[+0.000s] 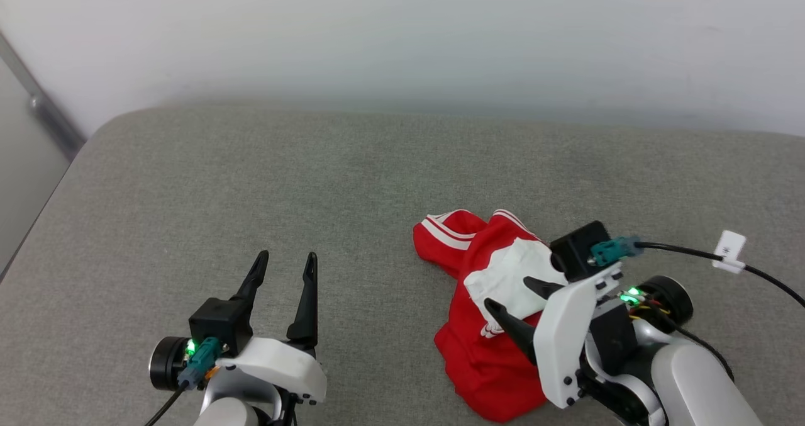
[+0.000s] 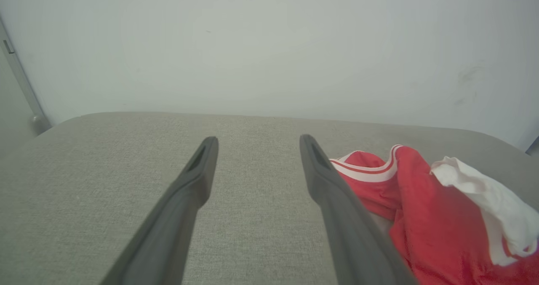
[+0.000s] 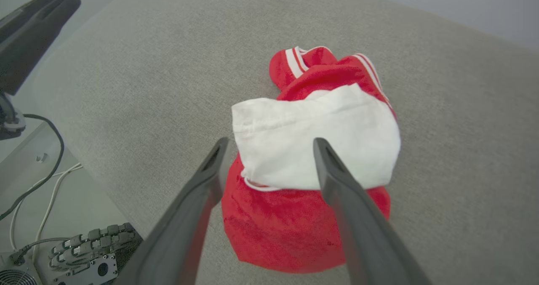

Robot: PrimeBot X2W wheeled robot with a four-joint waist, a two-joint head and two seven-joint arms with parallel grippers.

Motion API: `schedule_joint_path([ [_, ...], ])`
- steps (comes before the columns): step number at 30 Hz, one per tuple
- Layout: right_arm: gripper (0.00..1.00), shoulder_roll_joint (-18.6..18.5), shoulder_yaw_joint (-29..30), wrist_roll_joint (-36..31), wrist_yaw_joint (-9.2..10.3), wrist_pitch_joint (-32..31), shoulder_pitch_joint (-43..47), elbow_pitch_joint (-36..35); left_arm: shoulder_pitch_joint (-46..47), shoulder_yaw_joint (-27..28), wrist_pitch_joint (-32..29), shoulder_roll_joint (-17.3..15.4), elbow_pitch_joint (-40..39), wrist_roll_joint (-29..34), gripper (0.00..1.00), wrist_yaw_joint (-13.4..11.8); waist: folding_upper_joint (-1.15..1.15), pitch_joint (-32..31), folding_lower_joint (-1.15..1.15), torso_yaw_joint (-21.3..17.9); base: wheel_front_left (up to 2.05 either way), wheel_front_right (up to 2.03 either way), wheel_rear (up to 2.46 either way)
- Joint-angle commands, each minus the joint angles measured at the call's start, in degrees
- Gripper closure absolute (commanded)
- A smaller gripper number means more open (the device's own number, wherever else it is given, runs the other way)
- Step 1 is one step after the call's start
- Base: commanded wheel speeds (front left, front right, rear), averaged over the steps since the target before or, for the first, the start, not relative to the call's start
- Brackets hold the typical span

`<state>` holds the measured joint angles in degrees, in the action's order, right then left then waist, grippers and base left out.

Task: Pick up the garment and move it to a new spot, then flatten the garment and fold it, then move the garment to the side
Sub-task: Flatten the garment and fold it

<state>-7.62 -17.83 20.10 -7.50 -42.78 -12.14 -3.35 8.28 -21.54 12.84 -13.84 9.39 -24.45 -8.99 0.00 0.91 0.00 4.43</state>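
Note:
The garment (image 1: 478, 344) lies crumpled in a heap on the grey cushioned surface (image 1: 352, 180), right of centre. It is bright red with a white sleeve on top and striped trim at its far end. My right gripper (image 1: 509, 294) hovers over it, open, its fingers spread to either side of the white sleeve (image 3: 311, 142) with nothing held. My left gripper (image 1: 284, 259) stands open over bare fabric to the garment's left. In the left wrist view the garment (image 2: 425, 217) bunches just beyond the right finger (image 2: 337, 201).
A pale wall (image 1: 402, 36) rises behind the surface. The surface's left edge (image 1: 44, 212) drops off near a metal rail (image 1: 38, 108). A black cable with a white tag (image 1: 729, 250) trails from the right wrist. Robot base hardware and wires (image 3: 54, 243) show below the front edge.

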Motion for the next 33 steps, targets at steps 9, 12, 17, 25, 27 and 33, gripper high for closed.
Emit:
schedule_joint_path([
  [9,0.34,-2.50,-7.29,0.29,0.03,-0.33,-7.71,10.11,2.63,-0.13,0.90,0.65,0.93,0.02,0.00,0.63,0.00,3.64,0.00,1.87,0.00,0.00,0.00],
  [12,1.00,-2.89,-7.46,0.30,0.03,0.33,-8.35,12.05,2.80,-0.26,1.01,0.71,1.34,-0.05,0.00,0.75,0.00,4.04,0.00,1.93,0.00,0.00,0.00],
  [17,1.00,-3.65,-5.53,-0.31,0.03,2.84,-9.48,10.75,2.30,-0.07,1.18,0.58,1.61,-0.23,0.00,0.34,0.00,3.79,0.00,1.02,0.00,0.00,0.00],
  [25,1.00,-4.31,4.46,-2.80,0.03,8.66,-9.54,3.98,1.83,0.38,1.31,0.08,1.10,-0.56,0.00,-0.05,0.00,3.15,0.00,-1.65,0.00,0.00,0.00],
  [27,1.00,-4.12,9.02,-3.43,0.03,10.44,-8.07,2.76,1.62,0.34,1.20,0.13,0.93,-0.71,0.00,-0.27,0.00,3.08,0.00,-2.39,0.00,0.00,0.00],
  [33,1.00,-0.99,24.35,-4.56,0.02,13.86,-0.35,3.75,1.55,0.06,1.03,0.19,0.82,-1.00,0.00,-0.39,0.00,3.10,0.00,-4.01,0.00,0.00,0.00],
])
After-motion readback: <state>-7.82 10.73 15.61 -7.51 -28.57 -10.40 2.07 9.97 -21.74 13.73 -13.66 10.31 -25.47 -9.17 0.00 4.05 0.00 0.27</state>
